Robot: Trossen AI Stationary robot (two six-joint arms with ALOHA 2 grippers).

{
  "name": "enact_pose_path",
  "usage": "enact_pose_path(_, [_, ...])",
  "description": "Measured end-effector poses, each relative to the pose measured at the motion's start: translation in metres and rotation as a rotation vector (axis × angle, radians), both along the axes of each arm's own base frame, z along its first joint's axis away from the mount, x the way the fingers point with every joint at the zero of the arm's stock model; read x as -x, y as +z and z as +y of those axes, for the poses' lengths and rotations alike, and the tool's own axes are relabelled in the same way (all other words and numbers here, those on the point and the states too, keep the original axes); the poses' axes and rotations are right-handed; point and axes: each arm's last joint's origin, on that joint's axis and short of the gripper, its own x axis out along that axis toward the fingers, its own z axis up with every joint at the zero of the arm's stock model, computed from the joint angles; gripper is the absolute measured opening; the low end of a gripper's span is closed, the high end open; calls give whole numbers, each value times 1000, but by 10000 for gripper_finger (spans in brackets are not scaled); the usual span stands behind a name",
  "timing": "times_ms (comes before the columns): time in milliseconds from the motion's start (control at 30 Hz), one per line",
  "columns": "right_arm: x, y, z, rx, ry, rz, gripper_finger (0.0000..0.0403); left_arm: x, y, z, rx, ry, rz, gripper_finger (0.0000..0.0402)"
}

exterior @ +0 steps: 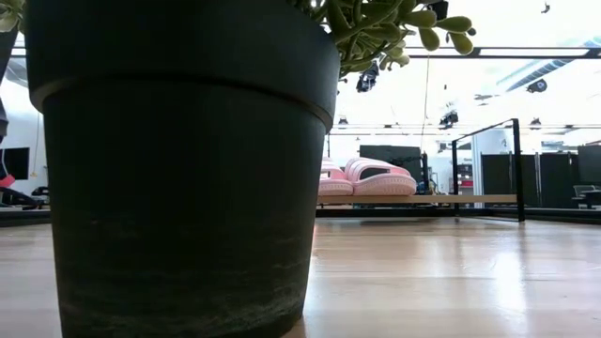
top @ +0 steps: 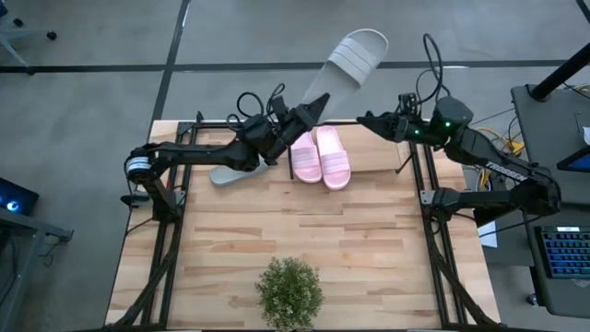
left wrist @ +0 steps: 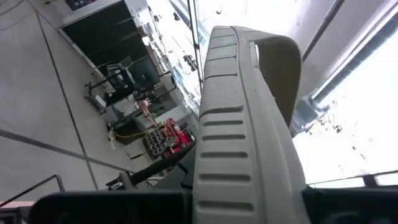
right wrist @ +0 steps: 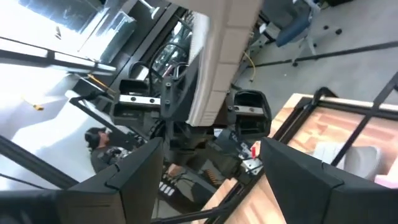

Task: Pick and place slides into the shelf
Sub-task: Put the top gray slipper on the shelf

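1. The left gripper point(top: 309, 109) is pinched tight on the heel end of a light grey soft slip-on slide with a wide ribbed strap point(top: 348, 63), and it's holding it way up in the air. In the high view the slide sticks out past the far edge of the plank table, toe end pointing up and away to the far right.

2. The left wrist view shows the same thing: the ribbed sole of the grey slide point(left wrist: 239, 124) runs straight out from the fingers, so its long axis is pretty much in line with the arm.

3. The right gripper point(top: 366, 118) has its fingers spread wide with nothing in them. It hangs just beside the raised slide, on its right, over the far right part of the table. In the right wrist view the slide point(right wrist: 217, 56) sits above and between those open fingers, not touching them as far as I can tell.

4. The low light-wood shelf with thin black metal uprights point(top: 373, 159) already has the pale pink pair of slides point(top: 321, 157) side by side, toes toward the front. The second grey slide point(top: 232, 171) lies flat to their left, under the left arm.

5. My guess: looks like a handover setup. The right arm is clearly nearer the held heel end, so closing across the slide's width there would be the move to watch.
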Motion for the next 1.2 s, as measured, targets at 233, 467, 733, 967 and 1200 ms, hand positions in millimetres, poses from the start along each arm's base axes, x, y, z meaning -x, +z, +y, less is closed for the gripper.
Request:
enact_pose_path(233, [-10, -7, 3, -18, 27, -14, 250, -18, -14, -1, 43, -56, -99, 32])
enact_pose_path(467, [-17, -6, 2, -9, 19, -18, 244, -39, -26, -14, 74, -122, -120, 32])
enact_pose_path(733, [-18, 3, 2, 15, 18, -29, 244, -43, -18, -17, 53, -132, -141, 32])
enact_pose_path(967, [-18, 3, 1, 15, 1, -30, 244, -44, -18, -19, 43, -132, -132, 32])
enact_pose_path(1200, [-26, -2, 0, 7, -3, -6, 232, -44, -18, -20, 43, -135, -131, 32])
